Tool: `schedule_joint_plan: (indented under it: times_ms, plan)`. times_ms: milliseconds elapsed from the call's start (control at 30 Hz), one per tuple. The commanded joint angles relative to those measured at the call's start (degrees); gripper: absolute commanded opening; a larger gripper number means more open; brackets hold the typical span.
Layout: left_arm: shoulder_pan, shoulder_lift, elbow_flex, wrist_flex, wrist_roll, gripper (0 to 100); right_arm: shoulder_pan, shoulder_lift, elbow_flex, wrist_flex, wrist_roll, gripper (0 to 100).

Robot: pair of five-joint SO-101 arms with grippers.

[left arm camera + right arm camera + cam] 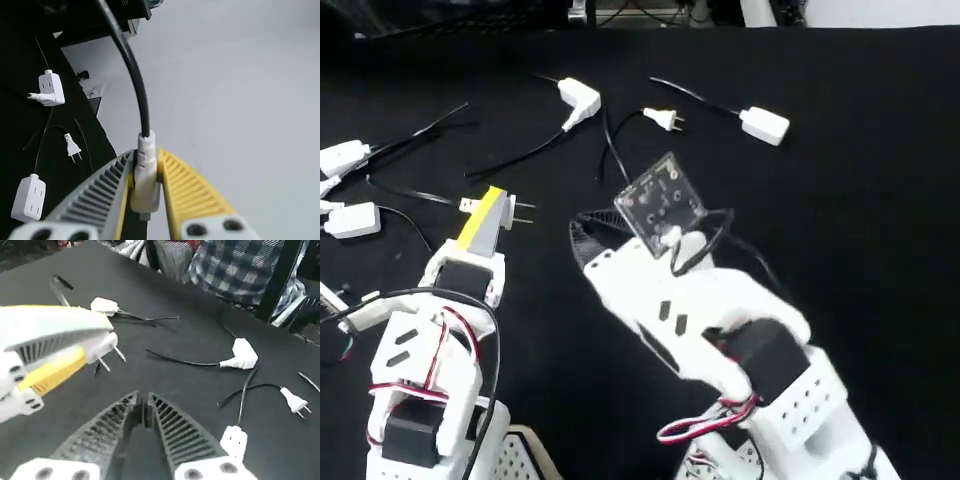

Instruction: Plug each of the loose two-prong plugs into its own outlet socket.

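The left gripper [502,206], one finger yellow and one white, is clamped on a white two-prong plug [145,176]. In the high view it sits at about 9 o'clock from the table's middle. The plug's bare prongs point toward 3 o'clock, and its black cord [131,65] runs away from the fingers. The right gripper [145,407], black and ribbed, hovers near the middle of the black table [860,200] with its fingers drawn together on nothing. The held plug lies at roughly 10 o'clock from it. A loose plug [666,120] lies at 1 o'clock. A white outlet socket [765,125] lies at 2 o'clock, and an angled white socket [580,100] at 12 o'clock. Two more white sockets [350,220] rest at the table's 9 o'clock edge.
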Motion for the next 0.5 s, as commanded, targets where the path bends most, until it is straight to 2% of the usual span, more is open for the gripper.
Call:
schedule_joint_plan:
  times_ms: [0, 100, 233, 467]
  plan:
    - [0.0, -0.4, -1.6, -0.1, 0.7, 3, 0.6, 4.3, -8.7, 5.6, 2.3, 5.4]
    - [0.0, -0.4, -1.6, -0.1, 1.6, 3, 0.7, 8.9, -15.5, 12.4, 6.0, 0.8]
    - [0.0, -0.4, -1.6, -0.1, 4.3, 3, 2.5, 14.3, -19.6, 14.4, 1.4, 1.2]
    - [0.0, -0.4, 1.3, -0.1, 4.4, 3, 2.6, 16.1, -20.8, 17.1, 1.3, 1.2]
